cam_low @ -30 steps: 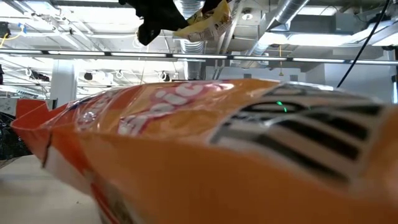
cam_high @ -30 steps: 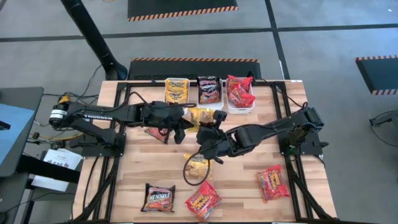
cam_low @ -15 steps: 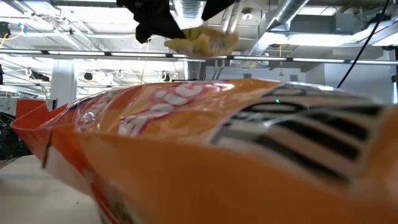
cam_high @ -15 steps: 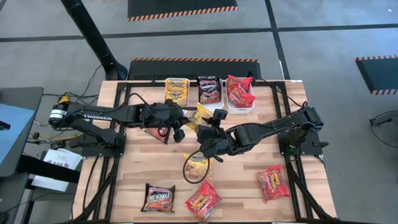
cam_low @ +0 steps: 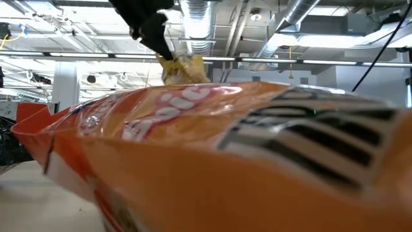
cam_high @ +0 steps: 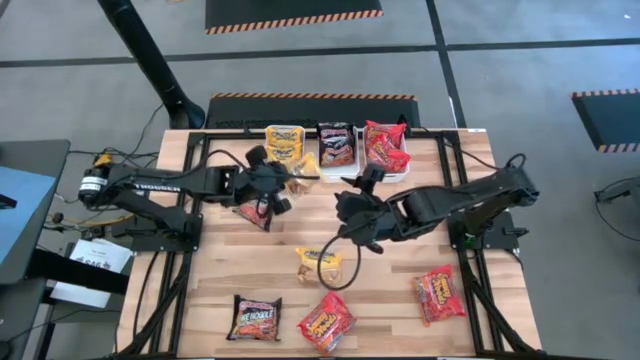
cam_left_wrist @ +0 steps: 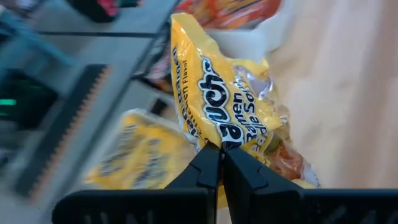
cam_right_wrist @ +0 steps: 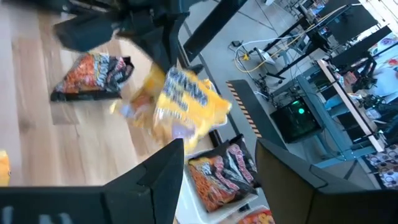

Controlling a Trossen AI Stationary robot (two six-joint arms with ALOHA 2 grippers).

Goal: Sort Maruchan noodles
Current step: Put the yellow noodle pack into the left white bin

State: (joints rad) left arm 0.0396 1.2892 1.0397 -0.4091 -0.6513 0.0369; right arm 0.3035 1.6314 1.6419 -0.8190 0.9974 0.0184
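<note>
Left gripper: the left gripper (cam_left_wrist: 221, 163) is pinched tight on a crinkly yellow plastic ramen packet (cam_left_wrist: 227, 106), gripping it by one thin edge only, up at 12 o'clock on the wooden table (cam_high: 400, 300).
Held packet: in the high view it hangs just beside the white rectangular bin of yellow packets (cam_high: 284, 143), not yet over it.
Slip risk: that edge grip looks slight; a quick swing could let the packet twist or slide free short of the bin.
Bin row: the middle bin of dark brown packets (cam_high: 336, 143) and the bin of red packets (cam_high: 385, 148) sit close by, so a late drop could land in the wrong colour.
Right gripper: the right gripper (cam_right_wrist: 217, 163) stands spread wide with nothing in it, near table centre, at 3 o'clock of the left one.
Collision risk: the two arms are near; any reach across could clip.
Loose packets: a second yellow packet (cam_high: 318, 265), a dark one (cam_high: 255, 317) and two red ones (cam_high: 327, 322) (cam_high: 438, 295) lie toward 6 o'clock, unsorted.
</note>
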